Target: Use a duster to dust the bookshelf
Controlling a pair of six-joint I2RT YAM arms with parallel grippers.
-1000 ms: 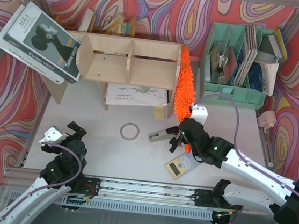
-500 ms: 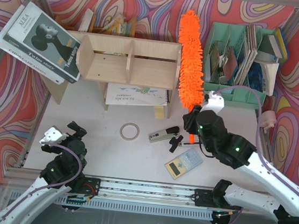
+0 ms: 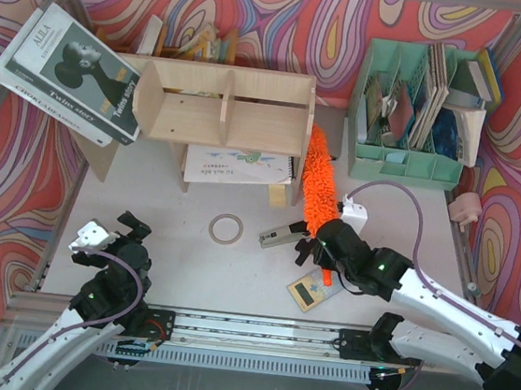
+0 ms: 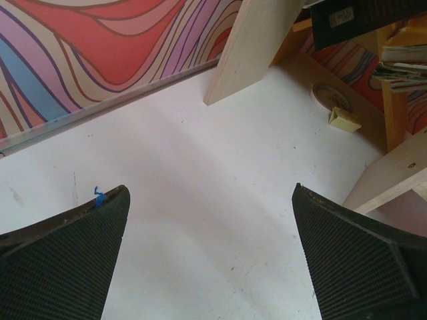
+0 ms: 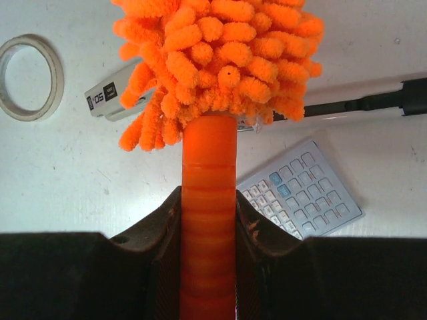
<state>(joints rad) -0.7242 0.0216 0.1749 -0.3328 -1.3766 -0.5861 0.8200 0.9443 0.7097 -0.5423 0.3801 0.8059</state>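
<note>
The plywood bookshelf (image 3: pixel 223 106) stands at the back centre of the table. The orange fluffy duster (image 3: pixel 319 185) slants just right of the shelf's right side panel, its head reaching from near the shelf's lower right corner down toward the table. My right gripper (image 3: pixel 326 251) is shut on the duster's orange handle (image 5: pixel 208 220), and the shaggy head (image 5: pixel 220 60) fills the top of the right wrist view. My left gripper (image 3: pixel 109 239) is open and empty over bare table at the front left, with a wooden leg (image 4: pixel 257 47) ahead of it.
A tape ring (image 3: pixel 226 229), a grey stapler (image 3: pixel 283 234) and a calculator (image 3: pixel 314 287) lie under and near the right gripper. A mint-green file organizer (image 3: pixel 413 99) stands at the back right. A tilted book (image 3: pixel 72 70) leans left of the shelf. A notebook (image 3: pixel 240 166) lies under the shelf.
The right arm has swung the duster down from beside the shelf's top right to low beside its right side, pulling back toward the front. The left arm has not moved.
</note>
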